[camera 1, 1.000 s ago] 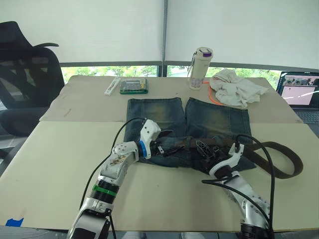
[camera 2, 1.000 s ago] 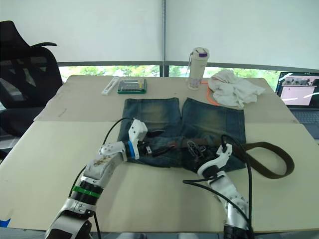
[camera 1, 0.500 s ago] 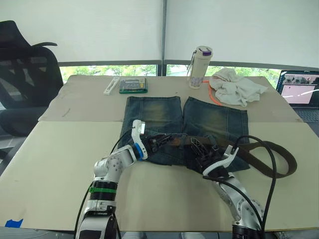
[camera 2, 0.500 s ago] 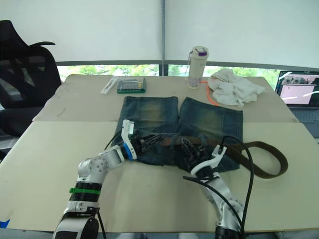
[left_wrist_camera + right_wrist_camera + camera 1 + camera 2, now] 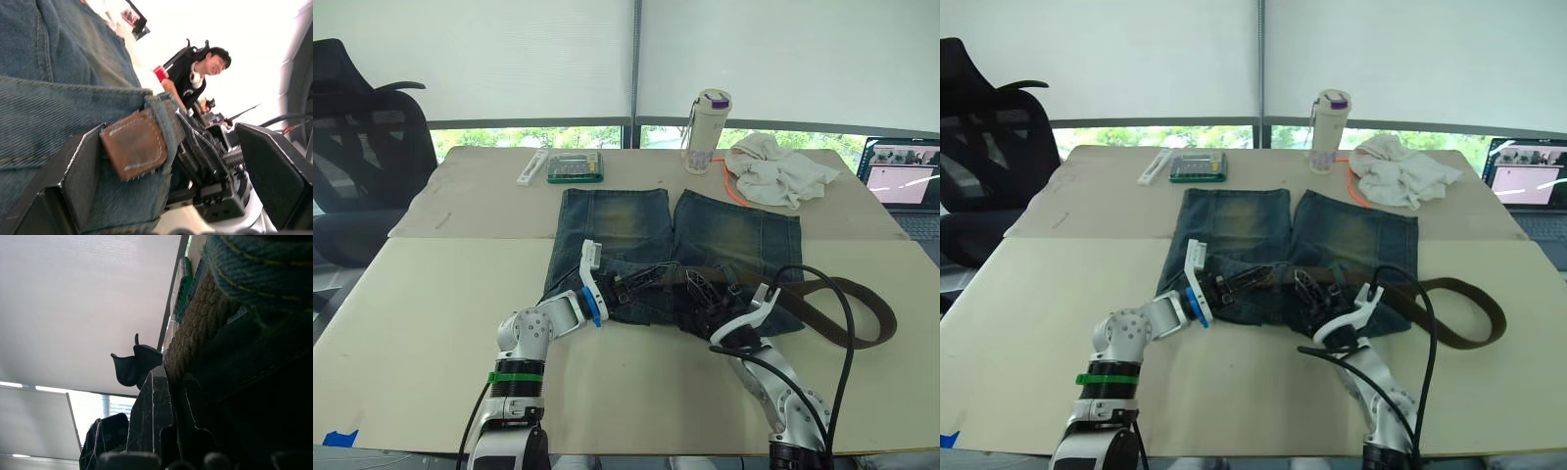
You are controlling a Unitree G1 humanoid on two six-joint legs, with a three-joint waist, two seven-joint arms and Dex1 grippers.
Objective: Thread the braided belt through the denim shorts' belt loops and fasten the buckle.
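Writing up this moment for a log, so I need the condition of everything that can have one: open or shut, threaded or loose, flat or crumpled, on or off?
Faded blue denim shorts: flat, waistband toward the robot.
Dark brown braided belt: partly along the waistband, the rest looped loose on the table; unfastened.
Left gripper: fingers open around the belt's leather tip.
Right gripper: at the waistband.
White cloth: crumpled.
Cream bottle: upright, lid on.
Laptop: open, screen lit.

Left claw (image 5: 161, 196) agape, right claw (image 5: 705, 294) low
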